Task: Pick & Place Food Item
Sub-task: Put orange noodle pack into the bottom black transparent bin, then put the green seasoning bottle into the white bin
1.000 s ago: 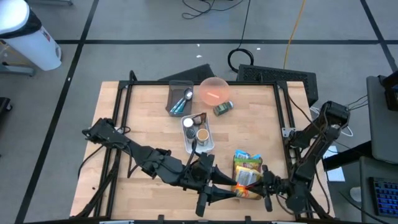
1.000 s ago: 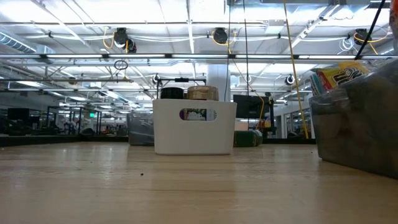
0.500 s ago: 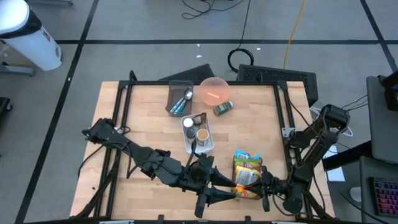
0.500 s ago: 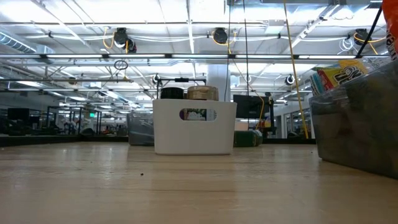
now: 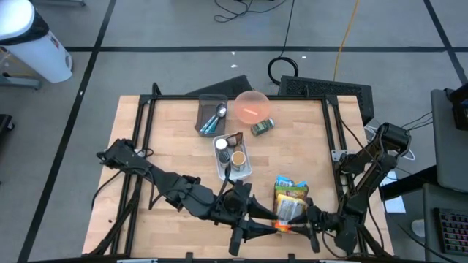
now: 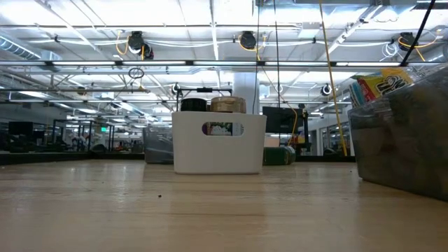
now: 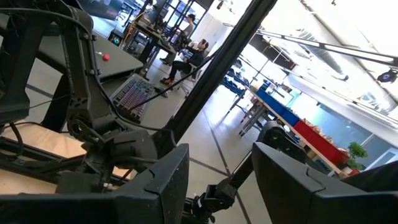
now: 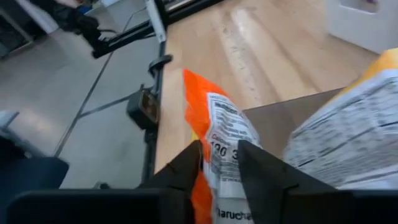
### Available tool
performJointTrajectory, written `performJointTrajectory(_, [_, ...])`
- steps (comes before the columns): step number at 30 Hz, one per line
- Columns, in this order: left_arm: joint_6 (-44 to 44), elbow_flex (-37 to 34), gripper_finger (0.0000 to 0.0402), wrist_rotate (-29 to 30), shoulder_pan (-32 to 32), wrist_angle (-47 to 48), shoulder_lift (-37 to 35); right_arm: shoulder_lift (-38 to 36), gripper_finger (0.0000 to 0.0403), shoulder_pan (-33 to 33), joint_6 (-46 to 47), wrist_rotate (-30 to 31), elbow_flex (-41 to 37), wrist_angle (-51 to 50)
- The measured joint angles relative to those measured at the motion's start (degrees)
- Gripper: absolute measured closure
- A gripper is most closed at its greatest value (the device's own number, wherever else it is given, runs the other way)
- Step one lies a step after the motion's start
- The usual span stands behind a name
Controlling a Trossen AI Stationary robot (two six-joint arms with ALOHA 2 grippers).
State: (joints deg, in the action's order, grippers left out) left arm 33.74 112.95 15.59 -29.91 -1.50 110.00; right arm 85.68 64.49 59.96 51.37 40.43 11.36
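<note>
The desk fills the centre of the high view, a pale wooden top inside a black frame. Both arms reach in from the left and right sides of that frame and meet at lower centre-right.

The clear bin sits at lower right of the desk and carries colourful food packets; in the low view it shows at the right edge. The white basket stands at the centre of the desk holding a few jars and bottles, and it occupies the middle of the low view. A pink bowl and a dark tray with spoons lie near the upper edge.

The orange packet is the task's thing. It lies at lower centre of the high view, between the two hands and just beside the bin's near edge.

The right hand is opening its fingers around the orange packet, releasing it. The printed panel reads "130" and partial letters "aruch"; the rest is too blurred to read.

The left hand stands spread and empty, pointing toward the right arm, apparently placed to receive or steady the packet.
</note>
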Motion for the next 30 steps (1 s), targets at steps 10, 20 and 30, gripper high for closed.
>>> performJointTrajectory(10, [0.1,0.0,0.0218,0.0,-0.2,0.0,0.0,-0.1,0.0243,-0.5,-5.7,-1.1,0.0,7.4])
performJointTrajectory(20, [1.0,0.0,0.0218,0.0,-0.2,0.0,0.0,-11.5,0.0216,-0.7,-18.3,-0.6,0.0,9.7])
performJointTrajectory(30, [-0.2,0.0,0.0218,0.0,1.2,0.0,0.0,-29.5,0.0224,-1.2,-39.9,1.5,0.0,20.4])
